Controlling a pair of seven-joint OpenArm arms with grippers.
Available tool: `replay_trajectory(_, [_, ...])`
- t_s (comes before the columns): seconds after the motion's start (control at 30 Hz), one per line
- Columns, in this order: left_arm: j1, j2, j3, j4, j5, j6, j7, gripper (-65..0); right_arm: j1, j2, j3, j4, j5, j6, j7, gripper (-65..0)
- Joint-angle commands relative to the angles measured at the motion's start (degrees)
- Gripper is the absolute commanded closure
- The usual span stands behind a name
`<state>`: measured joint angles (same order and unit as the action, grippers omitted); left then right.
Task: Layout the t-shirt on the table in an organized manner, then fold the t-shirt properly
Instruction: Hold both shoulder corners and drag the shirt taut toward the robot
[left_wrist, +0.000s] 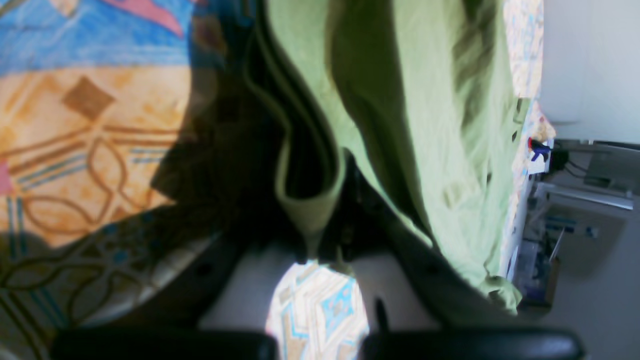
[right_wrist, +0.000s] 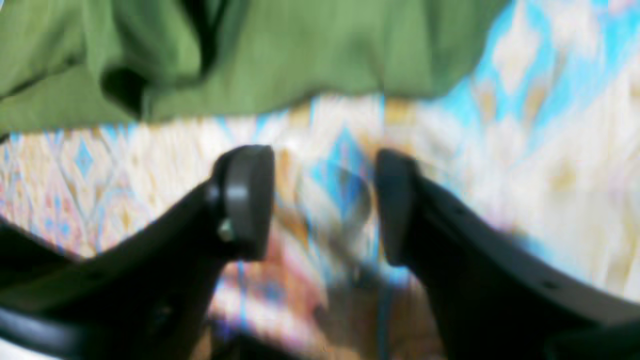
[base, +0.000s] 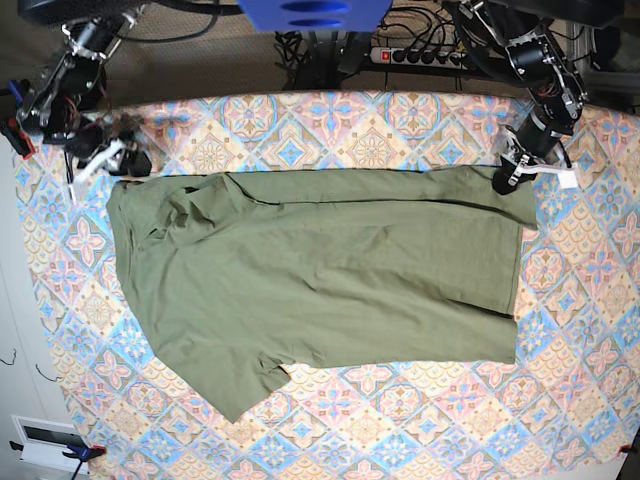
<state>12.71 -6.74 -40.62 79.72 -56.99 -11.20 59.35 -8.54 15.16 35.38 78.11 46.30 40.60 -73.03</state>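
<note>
The t-shirt (base: 320, 280) lies spread but unfolded and slightly askew across the table (base: 400, 430), its far corner pinched in the closed left gripper (base: 512, 180), while the right gripper (right_wrist: 325, 200) hovers empty, jaws parted, beside the collar end.

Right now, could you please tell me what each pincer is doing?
Left pincer: shut on the t-shirt hem.
Right pincer: open, holding nothing, just short of the t-shirt.
</note>
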Motion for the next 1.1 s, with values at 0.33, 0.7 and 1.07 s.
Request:
replay_trajectory(0.33, [0.4,-0.2,0.0,0.1,0.2,0.9,1.4,0.0,4.4,-0.5,0.1,-1.7,-2.0,-0.6,-0.5,-37.0])
replay_trajectory(0.7, [0.4,-0.2,0.0,0.1,0.2,0.9,1.4,0.0,8.2,-0.7,3.2,-5.6,-2.2,-0.6,-0.4,-30.5])
replay_trajectory(1.07, [2.1,-2.9,0.6,0.5,0.2,0.9,1.6,0.0,6.1,-0.6,5.7,-7.7,-2.0,-0.6,-1.4,-3.4])
